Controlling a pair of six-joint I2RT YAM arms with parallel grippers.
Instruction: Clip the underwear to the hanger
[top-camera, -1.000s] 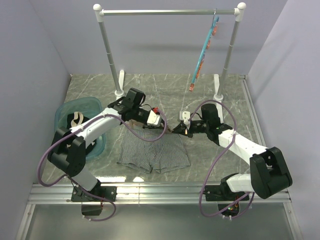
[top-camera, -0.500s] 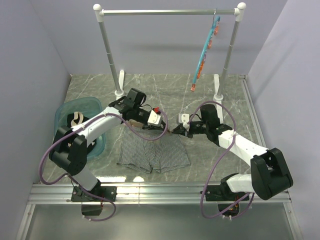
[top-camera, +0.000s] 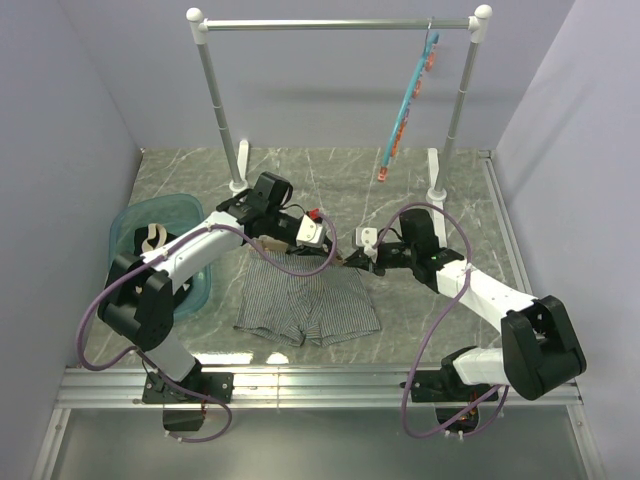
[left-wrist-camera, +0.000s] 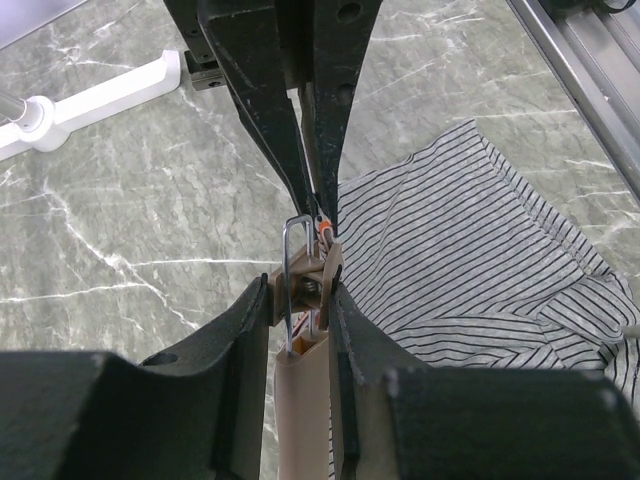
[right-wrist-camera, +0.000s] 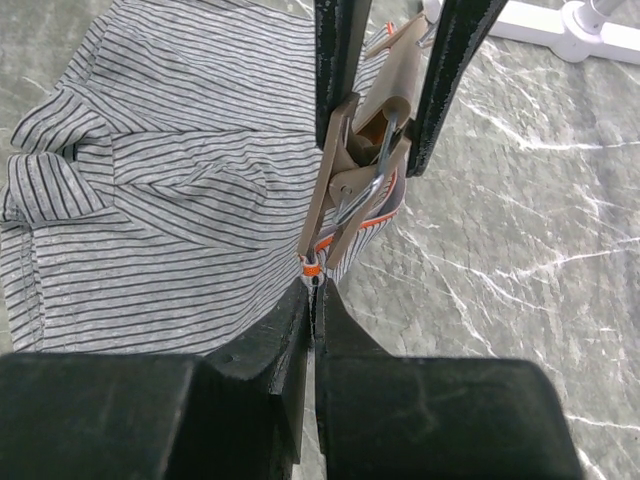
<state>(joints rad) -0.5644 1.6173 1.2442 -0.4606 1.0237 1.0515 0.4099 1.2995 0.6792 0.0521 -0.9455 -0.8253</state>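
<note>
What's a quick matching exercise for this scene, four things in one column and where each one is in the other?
Things:
1 striped underwear
2 wooden hanger
3 blue hanger
4 teal tub

Places:
A hanging from the rail
B far left of the table, clothes inside
C spread on the table between the arms
D gripped by the left hand

Pairs: 1-C, 2-D, 3-A, 4-B

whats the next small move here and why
Probably ease the right gripper forward, feeding the pinched waistband corner of the underwear deeper into the clip on the hanger. The left gripper grips that clip end, and the orange-edged fabric sits only at the clip's mouth. I cannot tell whether it is seated.
</note>
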